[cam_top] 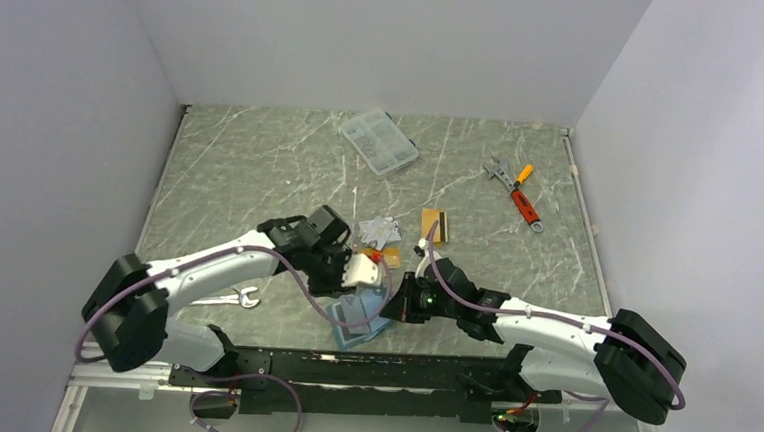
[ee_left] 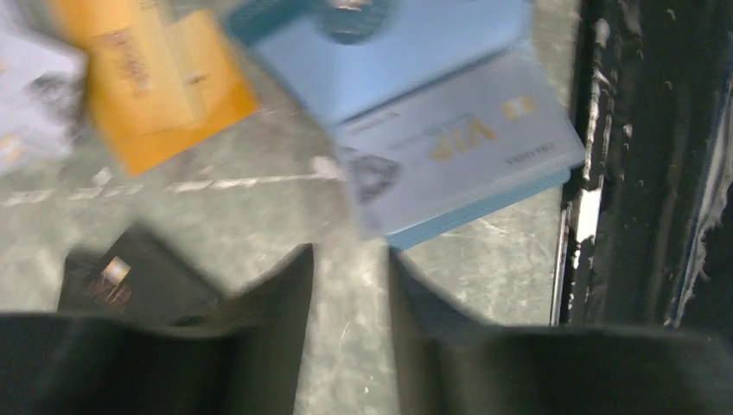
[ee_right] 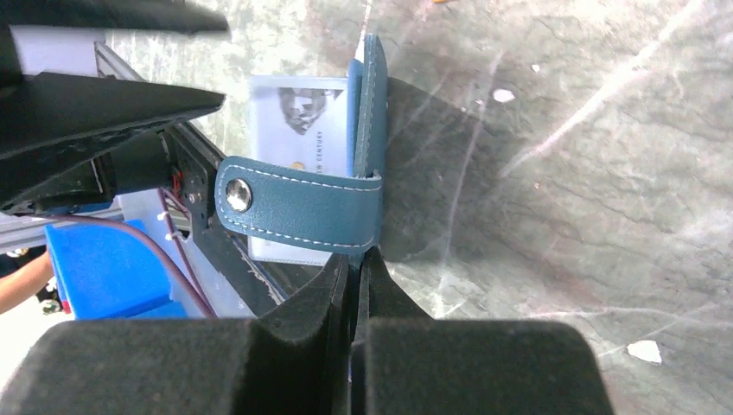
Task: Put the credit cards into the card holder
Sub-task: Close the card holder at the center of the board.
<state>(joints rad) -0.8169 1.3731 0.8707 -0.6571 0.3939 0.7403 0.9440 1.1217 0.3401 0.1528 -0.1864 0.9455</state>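
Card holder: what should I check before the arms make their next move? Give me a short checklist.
1. Right gripper pinching the card holder by its cover: ok.
2. Snap tab undone, holder open: ok.
3. Silver card fully seated in the holder: cannot tell, part of it shows.
4. Left gripper open and empty: ok.
5. Orange card lying free on the table for the next pick: ok.
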